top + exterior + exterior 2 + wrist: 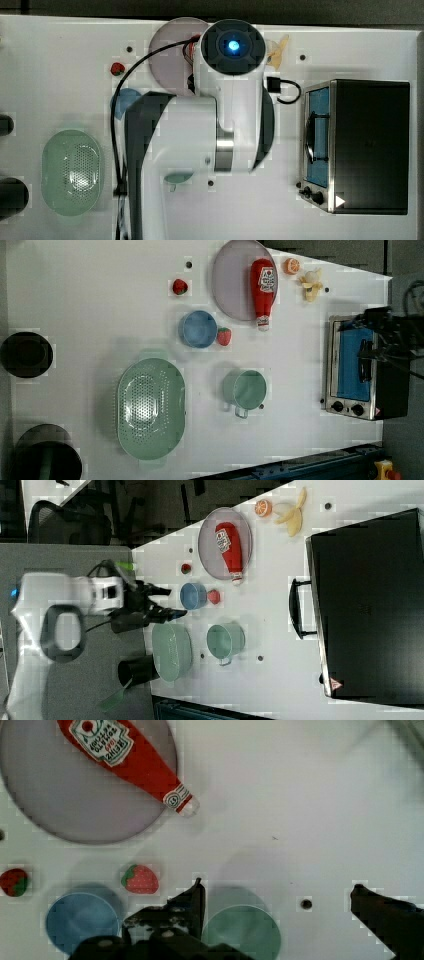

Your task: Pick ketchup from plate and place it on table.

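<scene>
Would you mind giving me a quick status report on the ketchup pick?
Gripper open, empty, above the table. Ketchup lying on the plate, cap end past the rim. Nothing on the bottle; nearest strawberry sits apart by the blue dish.

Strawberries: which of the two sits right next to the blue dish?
The strawberry touching the blue dish on the left view's right. The other strawberry lies apart.
</scene>
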You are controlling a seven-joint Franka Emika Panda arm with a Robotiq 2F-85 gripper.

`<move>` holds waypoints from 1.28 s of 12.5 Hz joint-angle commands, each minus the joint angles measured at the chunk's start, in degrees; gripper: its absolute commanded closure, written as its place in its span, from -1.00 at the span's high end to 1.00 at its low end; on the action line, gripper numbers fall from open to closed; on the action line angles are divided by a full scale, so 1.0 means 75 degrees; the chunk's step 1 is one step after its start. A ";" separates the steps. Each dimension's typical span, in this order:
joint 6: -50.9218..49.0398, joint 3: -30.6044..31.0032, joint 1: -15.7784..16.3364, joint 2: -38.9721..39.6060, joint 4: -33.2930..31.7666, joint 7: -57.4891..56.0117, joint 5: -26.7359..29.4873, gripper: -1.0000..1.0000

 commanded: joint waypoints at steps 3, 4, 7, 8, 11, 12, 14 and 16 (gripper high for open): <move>0.0950 0.0132 0.0054 0.0783 0.0044 -0.0425 -0.0014 1.00; 0.1194 0.0133 0.0082 0.0986 0.0047 -0.0870 -0.0018 1.00; 0.2024 0.0133 0.0146 0.1671 0.0165 -0.2210 -0.0030 1.00; 0.2247 0.0132 0.0163 0.1922 0.0256 -0.2661 -0.0040 1.00; 0.2725 0.0132 0.0206 0.2719 0.0689 -0.3994 -0.0073 1.00; 0.2815 0.0132 0.0218 0.2997 0.0873 -0.4396 -0.0080 1.00; 0.2856 0.0131 0.0236 0.3546 0.1295 -0.4725 -0.0083 1.00; 0.2903 0.0131 0.0284 0.4040 0.1760 -0.4728 -0.0116 1.00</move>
